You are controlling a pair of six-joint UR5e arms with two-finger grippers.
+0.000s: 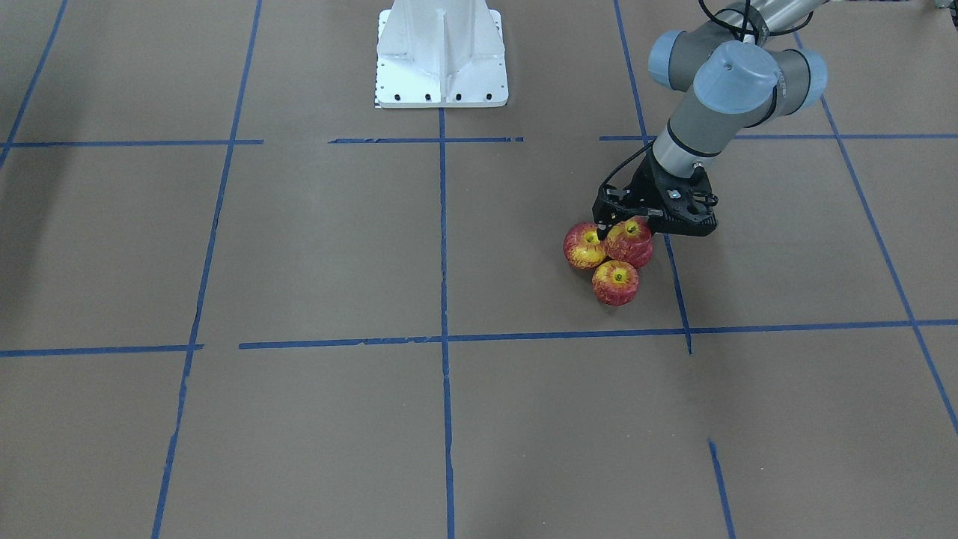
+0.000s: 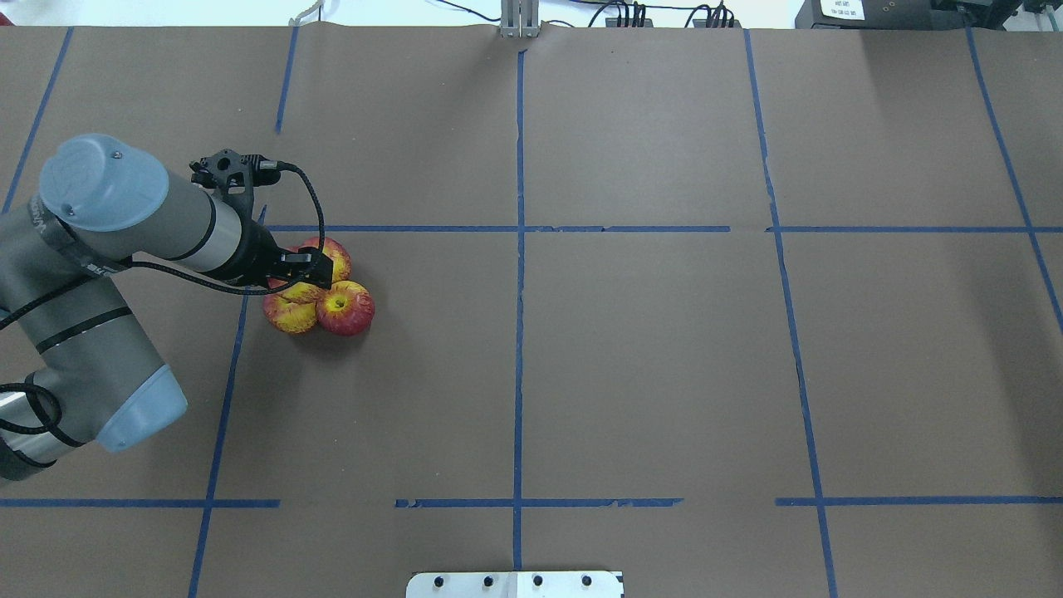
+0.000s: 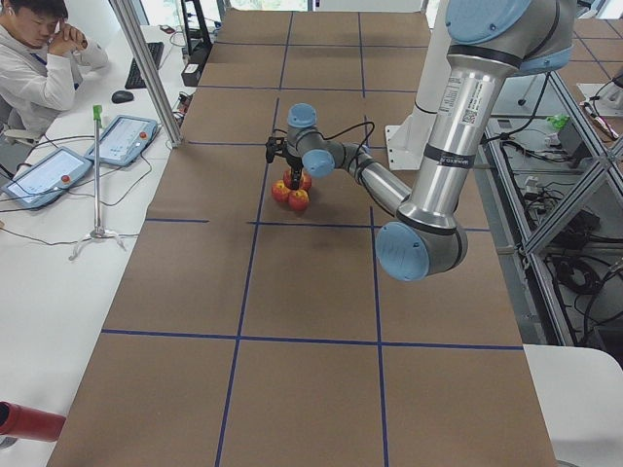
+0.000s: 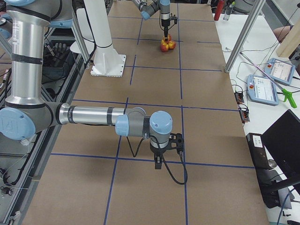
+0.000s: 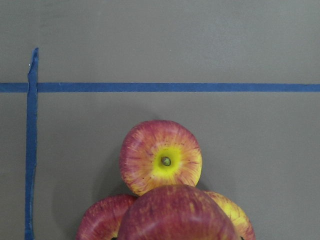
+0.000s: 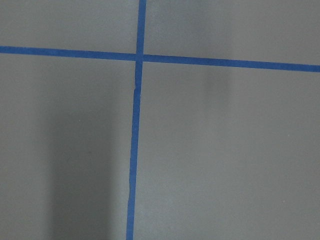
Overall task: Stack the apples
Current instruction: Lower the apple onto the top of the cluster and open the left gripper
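Three apples lie touching in a triangle on the brown table, in front of my left arm. In the front view two of them show point(image 1: 584, 245) point(image 1: 615, 282) fully; the third is partly hidden under another apple and shows in the overhead view point(image 2: 286, 316). A fourth apple point(image 1: 630, 241) sits on top of them, large at the bottom of the left wrist view point(image 5: 175, 217). My left gripper point(image 1: 625, 228) points straight down and is shut on this top apple. My right gripper point(image 4: 159, 161) hangs over bare table far from the apples; it is open.
Blue tape lines point(image 1: 443, 337) divide the brown table into squares. The white robot base point(image 1: 441, 56) stands at the table's middle edge. An operator point(image 3: 34, 58) sits at a side desk with tablets. The right wrist view shows only table and tape point(image 6: 136, 125).
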